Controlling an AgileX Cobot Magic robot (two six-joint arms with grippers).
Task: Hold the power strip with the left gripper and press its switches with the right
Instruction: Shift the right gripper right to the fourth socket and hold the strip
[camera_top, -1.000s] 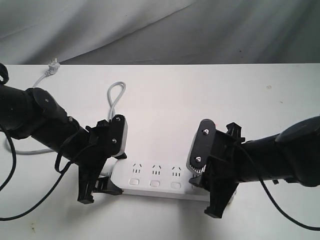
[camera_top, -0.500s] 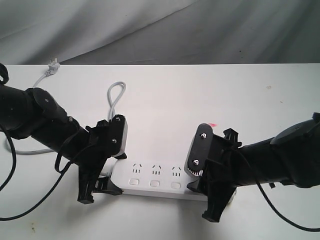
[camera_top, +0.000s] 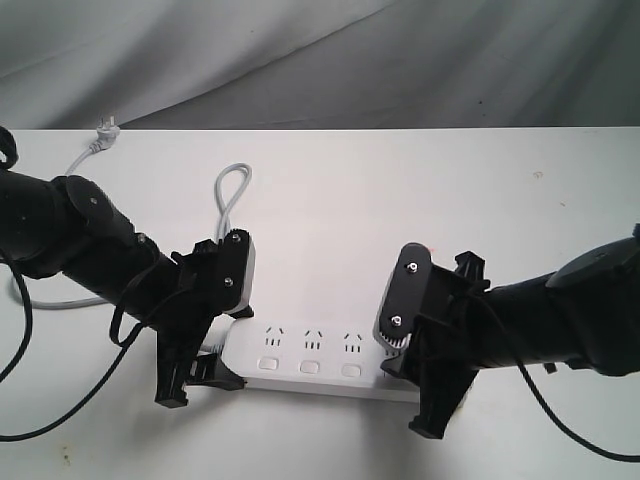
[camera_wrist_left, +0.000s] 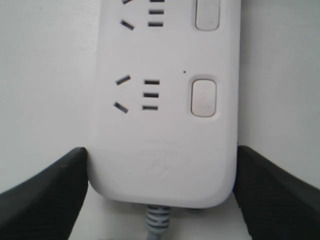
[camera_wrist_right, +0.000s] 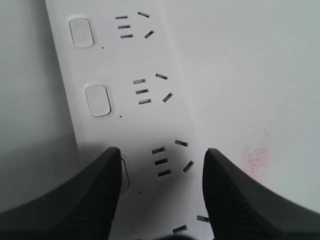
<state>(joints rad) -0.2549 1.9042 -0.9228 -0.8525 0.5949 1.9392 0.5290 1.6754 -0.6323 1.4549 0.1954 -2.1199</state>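
The white power strip (camera_top: 310, 362) lies flat near the table's front edge. My left gripper (camera_wrist_left: 161, 192) is shut on its cord end, with a black finger (camera_wrist_left: 47, 195) pressed to each long side; in the exterior view the left gripper (camera_top: 200, 368) sits at the strip's left end. My right gripper (camera_top: 405, 372) hangs over the strip's right part and hides it. In the right wrist view the right gripper (camera_wrist_right: 162, 172) stands open, and one fingertip (camera_wrist_right: 102, 175) covers a switch (camera_wrist_right: 124, 172). Other switches (camera_wrist_right: 97, 100) (camera_top: 310, 367) (camera_wrist_left: 203, 96) lie uncovered.
The thin grey cord (camera_top: 232, 190) loops behind the left arm and runs to a plug (camera_top: 105, 130) at the back left. A black cable (camera_top: 60, 400) trails from the left arm. A faint pink stain (camera_wrist_right: 255, 155) marks the table beside the strip.
The right gripper shifted slightly left and down over the strip, then came back almost to where it was. The left gripper and the strip have not moved.
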